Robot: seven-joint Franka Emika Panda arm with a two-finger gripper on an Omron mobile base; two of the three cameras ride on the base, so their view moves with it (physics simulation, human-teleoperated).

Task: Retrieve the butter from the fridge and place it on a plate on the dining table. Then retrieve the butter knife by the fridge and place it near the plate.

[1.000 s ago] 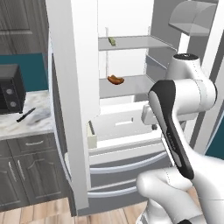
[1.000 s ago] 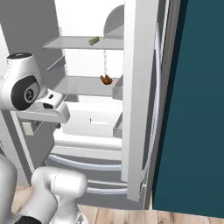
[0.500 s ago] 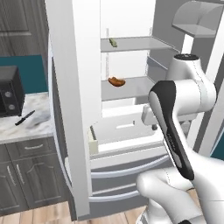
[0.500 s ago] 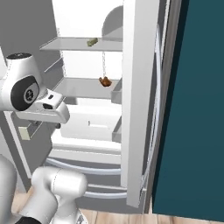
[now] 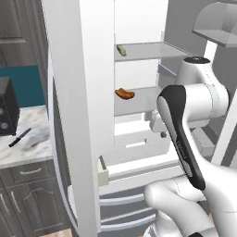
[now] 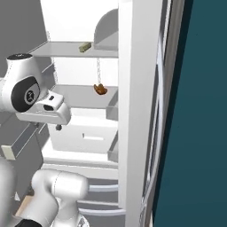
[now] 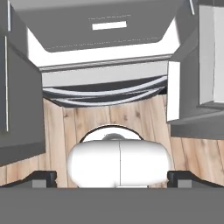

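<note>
The fridge stands open, its white inside facing me. The butter, a small pale olive stick, lies on the upper shelf, also seen as the butter. My gripper hangs in front of the fridge's lower drawer, well below the butter, pointing down. Its fingertips stand wide apart and open over the wooden floor, with nothing between them. The black butter knife lies on the marbled counter left of the fridge. The plate and the dining table are out of view.
An orange-brown sausage sits on the middle shelf. A black microwave stands on the counter by the knife. The open fridge doors flank the arm on both sides; a teal wall is at the right.
The whole picture has shifted and the fridge looms slightly nearer, so the base has driven. The arm keeps its pose and the gripper stays open.
</note>
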